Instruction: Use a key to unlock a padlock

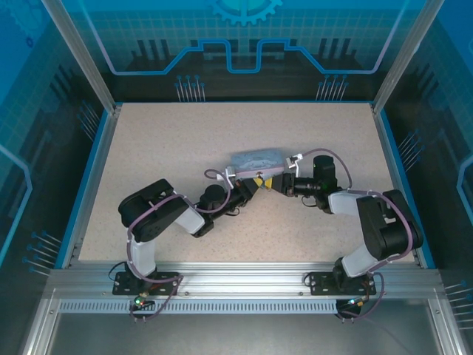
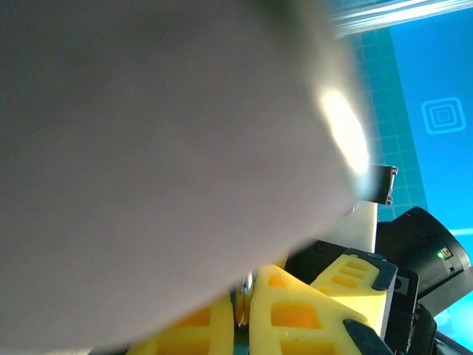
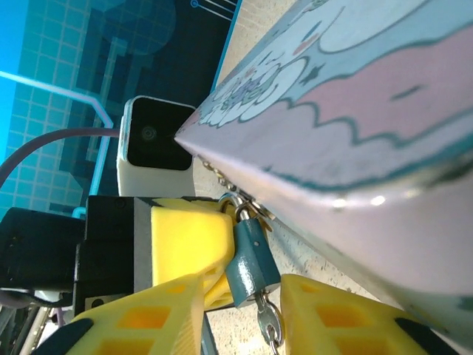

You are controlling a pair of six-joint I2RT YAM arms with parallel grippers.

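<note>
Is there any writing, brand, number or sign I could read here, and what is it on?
No word or number can be read.
On the tin: cartoon drawings, no lettering to be made out.
On the padlock: no legible marking.
On the far panel: a gear sign, no words.

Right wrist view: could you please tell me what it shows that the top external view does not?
Right wrist: the teal padlock hanging from the tin, a key at its base. Top external: both arms whole, and the table. Both: the tin, with the left gripper and right gripper meeting at it.
</note>
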